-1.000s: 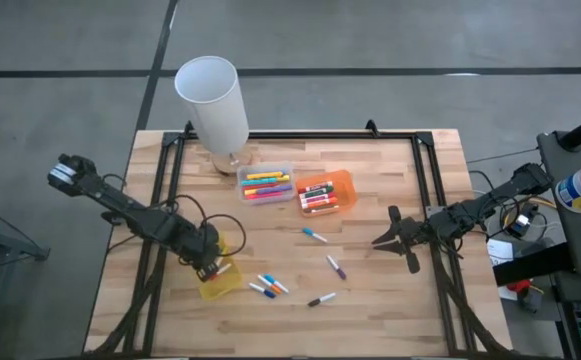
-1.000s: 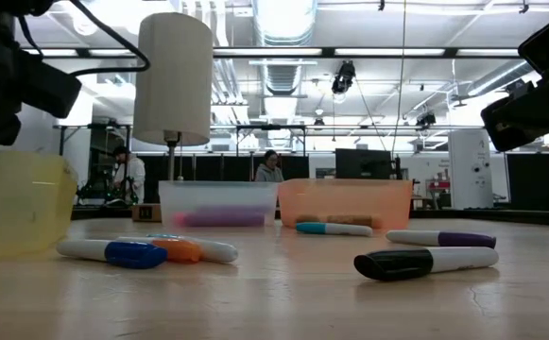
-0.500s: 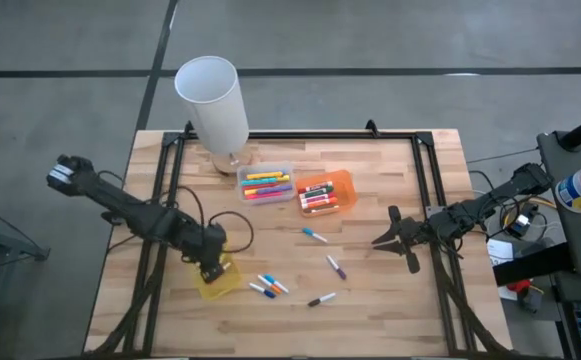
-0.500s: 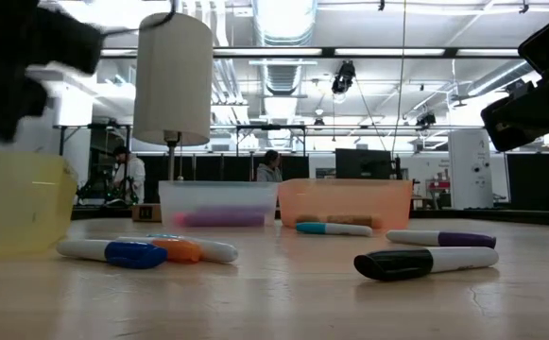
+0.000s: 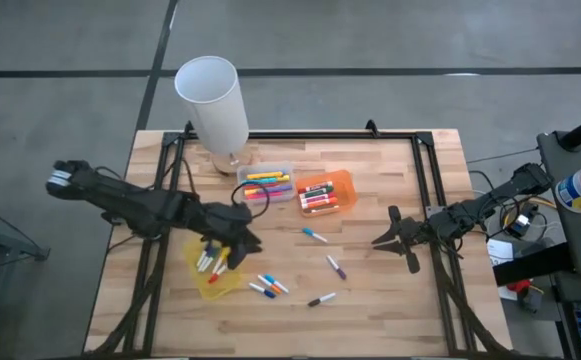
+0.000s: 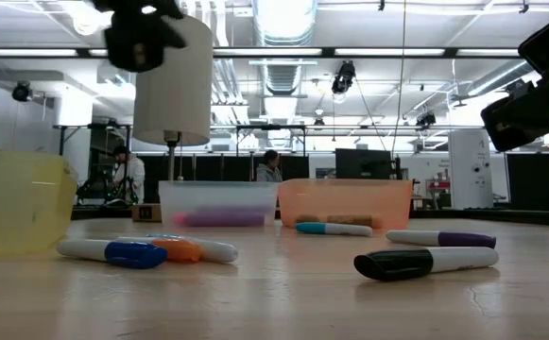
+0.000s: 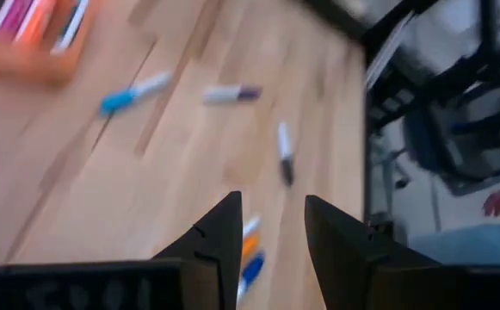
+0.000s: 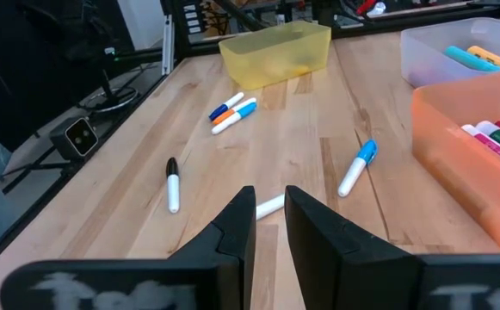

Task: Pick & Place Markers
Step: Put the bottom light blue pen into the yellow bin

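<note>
Markers [image 5: 210, 266] lie in the yellow tray [image 5: 226, 285] at lower left of the high view; the left gripper [image 5: 247, 240] hangs just above-right of it, fingers parted and empty; loose markers [image 5: 268, 286] dot centre; the right gripper [image 5: 388, 238] waits right, fingers narrowly apart, empty.
</note>
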Controlling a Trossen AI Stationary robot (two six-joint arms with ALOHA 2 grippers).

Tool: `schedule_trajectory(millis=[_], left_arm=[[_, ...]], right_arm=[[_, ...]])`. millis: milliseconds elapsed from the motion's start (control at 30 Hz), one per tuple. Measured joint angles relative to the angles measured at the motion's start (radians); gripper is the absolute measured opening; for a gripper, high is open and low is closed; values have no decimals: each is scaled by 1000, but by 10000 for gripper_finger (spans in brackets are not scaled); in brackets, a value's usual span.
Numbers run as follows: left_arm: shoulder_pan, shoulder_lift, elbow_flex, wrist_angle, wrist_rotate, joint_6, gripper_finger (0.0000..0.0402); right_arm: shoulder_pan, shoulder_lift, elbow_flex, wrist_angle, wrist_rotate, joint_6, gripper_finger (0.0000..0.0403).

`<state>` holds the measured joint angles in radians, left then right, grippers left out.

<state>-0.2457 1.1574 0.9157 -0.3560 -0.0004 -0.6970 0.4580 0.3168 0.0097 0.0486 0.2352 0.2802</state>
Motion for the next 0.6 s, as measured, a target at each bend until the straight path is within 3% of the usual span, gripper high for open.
schedule_trajectory(millis=[233,600], left_arm=[[9,135,1,345,70,92,119],[8,311,56,363,71,106,119]], right_arm=[[0,0,0,0,0,0,61],[0,0,0,0,0,0,61]])
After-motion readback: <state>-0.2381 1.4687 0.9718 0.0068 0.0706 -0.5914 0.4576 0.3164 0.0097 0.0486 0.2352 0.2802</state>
